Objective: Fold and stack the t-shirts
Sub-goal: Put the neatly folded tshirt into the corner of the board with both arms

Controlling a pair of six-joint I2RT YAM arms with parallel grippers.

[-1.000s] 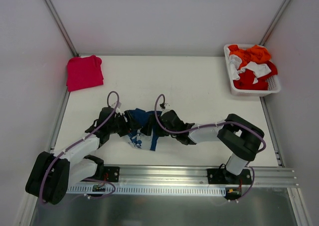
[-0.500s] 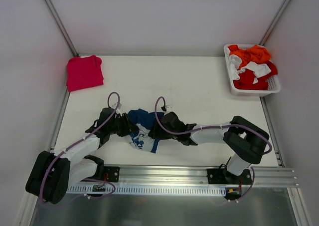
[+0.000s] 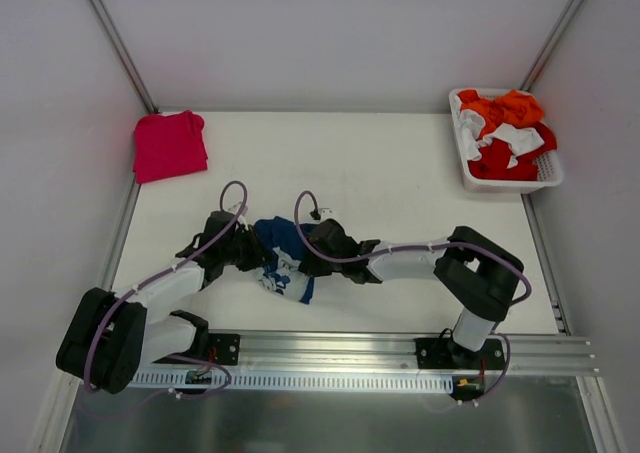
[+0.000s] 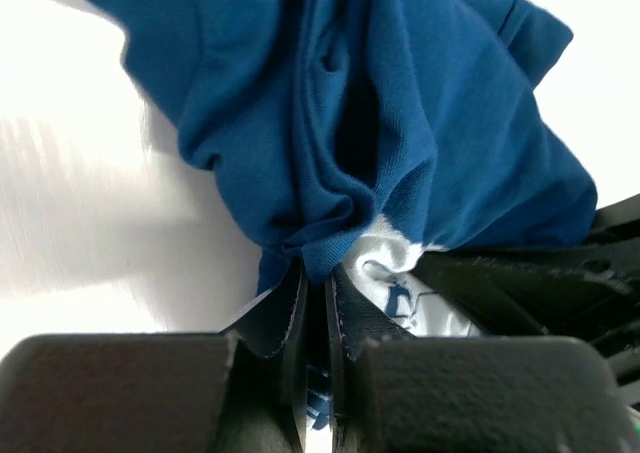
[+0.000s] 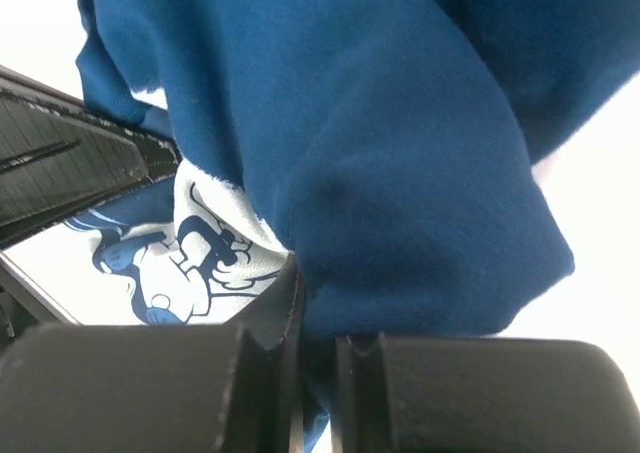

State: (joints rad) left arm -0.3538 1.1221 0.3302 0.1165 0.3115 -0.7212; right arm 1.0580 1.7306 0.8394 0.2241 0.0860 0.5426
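Note:
A dark blue t-shirt (image 3: 283, 241) with a white printed patch lies crumpled on the white table (image 3: 400, 183), near the front and between my two arms. My left gripper (image 3: 258, 258) is on its left side and my right gripper (image 3: 304, 260) on its right. In the left wrist view the left gripper (image 4: 318, 281) is shut on a bunched fold of the blue t-shirt (image 4: 400, 123). In the right wrist view the right gripper (image 5: 318, 318) is shut on a thick fold of the same t-shirt (image 5: 400, 123). The pinkish-red t-shirt (image 3: 170, 145) lies folded at the back left corner.
A white basket (image 3: 552, 176) holding orange, white and red clothes stands at the back right. Metal frame rails run along both sides of the table, and a rail (image 3: 330, 348) crosses the front where the arm bases are bolted.
Both grippers have gone from open to shut on the blue t-shirt. The right gripper has barely moved from its place.

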